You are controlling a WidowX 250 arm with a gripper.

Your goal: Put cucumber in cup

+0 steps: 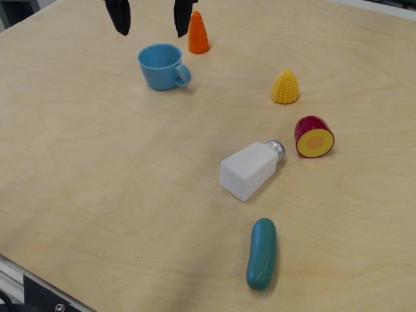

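Note:
The teal-green cucumber (262, 253) lies on the wooden table near the front edge, right of centre, its long axis running roughly front to back. The light blue cup (161, 66) stands upright at the back left of centre, its handle pointing right. My gripper (151, 23) hangs at the top of the view, above and behind the cup, with its two black fingers (119, 17) spread apart and nothing between them. It is far from the cucumber.
An orange cone-shaped carrot (197, 33) stands just right of the gripper. A yellow corn piece (285, 87) and a red-and-yellow halved fruit (314, 137) sit at the right. A white shaker (250, 169) with a silver cap lies between cup and cucumber. The table's front edge (39, 276) runs at lower left.

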